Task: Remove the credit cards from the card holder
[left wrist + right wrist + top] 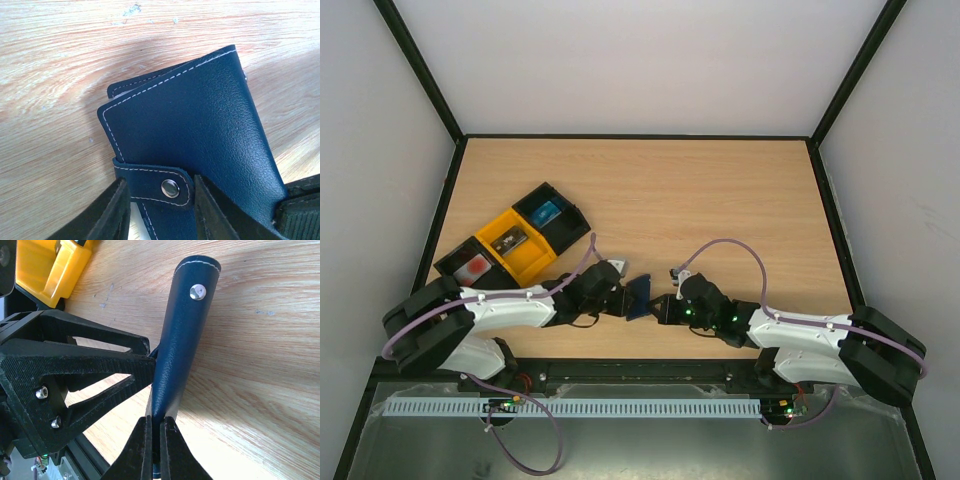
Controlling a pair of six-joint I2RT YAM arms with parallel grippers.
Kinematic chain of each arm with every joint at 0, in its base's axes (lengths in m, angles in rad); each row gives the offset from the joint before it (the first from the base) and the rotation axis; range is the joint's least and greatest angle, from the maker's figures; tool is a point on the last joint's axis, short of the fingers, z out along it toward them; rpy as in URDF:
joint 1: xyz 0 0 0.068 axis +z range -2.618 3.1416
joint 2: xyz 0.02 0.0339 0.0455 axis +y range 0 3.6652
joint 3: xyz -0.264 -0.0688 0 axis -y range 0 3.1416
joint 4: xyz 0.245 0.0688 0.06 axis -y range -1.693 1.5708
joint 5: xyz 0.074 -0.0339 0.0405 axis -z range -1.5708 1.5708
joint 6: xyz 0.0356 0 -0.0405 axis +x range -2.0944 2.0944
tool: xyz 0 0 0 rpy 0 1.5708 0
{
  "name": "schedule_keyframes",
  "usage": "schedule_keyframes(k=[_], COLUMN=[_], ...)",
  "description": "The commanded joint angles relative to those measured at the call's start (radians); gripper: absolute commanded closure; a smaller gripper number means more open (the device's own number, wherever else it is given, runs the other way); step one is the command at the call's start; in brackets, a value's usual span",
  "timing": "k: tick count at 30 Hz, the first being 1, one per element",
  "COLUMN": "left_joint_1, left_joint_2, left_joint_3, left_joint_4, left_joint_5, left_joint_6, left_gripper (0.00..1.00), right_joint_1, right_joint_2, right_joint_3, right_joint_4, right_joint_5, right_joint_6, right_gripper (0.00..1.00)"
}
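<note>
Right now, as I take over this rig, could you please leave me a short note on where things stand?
Left gripper: fingers straddle the card holder at its snap tab; whether it grips is unclear.
Right gripper: shut on the holder's edge, holding it upright on edge.
Credit cards: none visible at the holder. A blue item and a reddish item lie in the black trays, too small to identify.
Done: holder held between both arms.
Left: tab is snapped shut; unsnap it, open the holder, pull the cards out.
</note>
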Motion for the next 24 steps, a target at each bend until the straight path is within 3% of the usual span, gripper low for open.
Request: schedule_keyframes(k=[1, 12, 24], left_joint_1=[-0.005, -0.005, -0.005], left_joint_2=[0.018, 0.042, -0.008], left_joint_3=[0.023, 0.035, 0.013], left_joint_4=[-0.060, -0.045, -0.054], left_joint_5=[-0.058, 0.010, -0.011], left_joint_6=[0.023, 0.057, 0.047], left_gripper=[0.65, 0.97, 0.97], right_joint_1=[0.010, 0.010, 0.010], right_joint_2=[-0.012, -0.027, -0.042], right_joint_3=[0.021, 0.010, -0.003], right_joint_4=[0.039, 0.028, -0.009], right_joint_5=[-0.005, 0.028, 0.090], right_joint_6=[-0.019, -0.008, 0.006], right_gripper=[0.98, 0.98, 0.98])
